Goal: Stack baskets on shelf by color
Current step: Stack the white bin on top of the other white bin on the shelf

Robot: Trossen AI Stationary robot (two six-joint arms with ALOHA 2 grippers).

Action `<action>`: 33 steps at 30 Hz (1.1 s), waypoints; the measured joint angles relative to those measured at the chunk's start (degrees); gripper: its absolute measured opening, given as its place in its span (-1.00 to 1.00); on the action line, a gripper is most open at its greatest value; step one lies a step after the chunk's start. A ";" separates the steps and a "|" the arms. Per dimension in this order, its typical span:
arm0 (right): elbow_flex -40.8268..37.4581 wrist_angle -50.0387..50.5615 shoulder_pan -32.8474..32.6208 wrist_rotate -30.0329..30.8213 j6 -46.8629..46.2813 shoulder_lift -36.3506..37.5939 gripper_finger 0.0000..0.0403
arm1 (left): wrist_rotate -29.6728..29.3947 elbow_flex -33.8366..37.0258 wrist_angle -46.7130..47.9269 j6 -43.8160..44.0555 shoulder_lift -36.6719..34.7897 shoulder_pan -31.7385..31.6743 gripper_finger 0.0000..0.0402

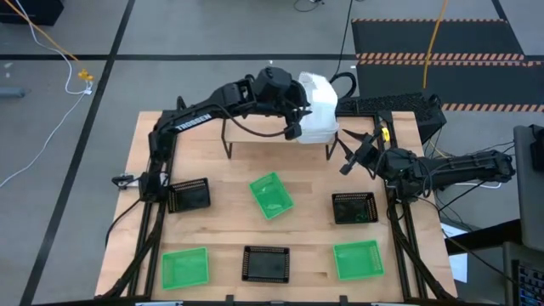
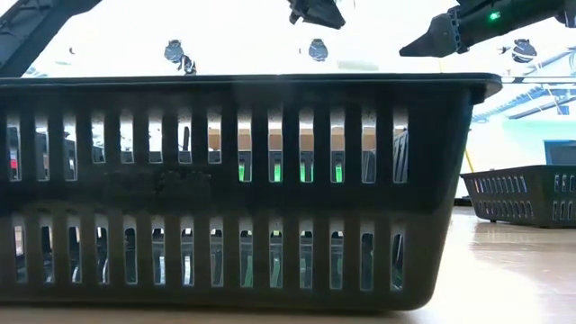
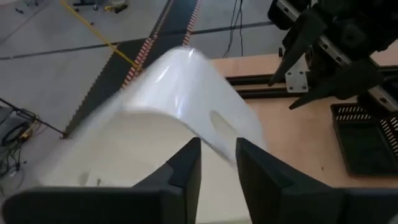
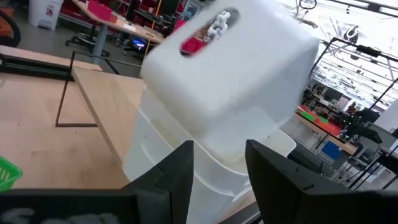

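From the top view, the left tool is up at the top middle of the frame having just let go of a white basket tilted over the right end of the shelf, where more white baskets look already piled. The right tool hangs just right of that pile, fingers spread, holding nothing. Down the counter sit six loose baskets: a black one at left, a green one in the middle, a black one at right, then green, black and green along the bottom. "TROSSEN" is readable on the left arm. The low view is basically filled by a black mesh basket, with both tools poking in at the top edge. The left wrist view shows its fingers apart, with the white basket loose beyond them. The right wrist view shows spread fingers facing the white pile; there's some red background showing through a handle hole. My worry: the basket's tilted, so now it's let go it could sit crooked or tip off the shelf's end, and the right arm is close enough to bump it.
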State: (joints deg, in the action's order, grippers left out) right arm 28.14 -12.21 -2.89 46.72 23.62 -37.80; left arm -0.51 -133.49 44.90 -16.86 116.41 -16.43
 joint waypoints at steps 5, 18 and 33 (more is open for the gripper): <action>0.00 0.09 0.01 -0.01 0.04 0.00 -0.30 | -1.58 0.00 0.05 -1.51 -0.78 0.20 -0.34; 2.88 0.05 -0.24 -0.01 7.02 0.28 -0.30 | -8.53 -0.01 9.34 0.60 -8.56 1.34 -0.14; 24.95 22.09 -0.22 -0.02 3.43 -4.00 -0.30 | -5.17 23.67 -14.10 3.08 -8.36 1.73 -0.14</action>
State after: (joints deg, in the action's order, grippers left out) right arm 53.10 9.89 -3.11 46.70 27.05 -41.80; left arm -5.68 -109.82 30.79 -13.78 108.05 -14.70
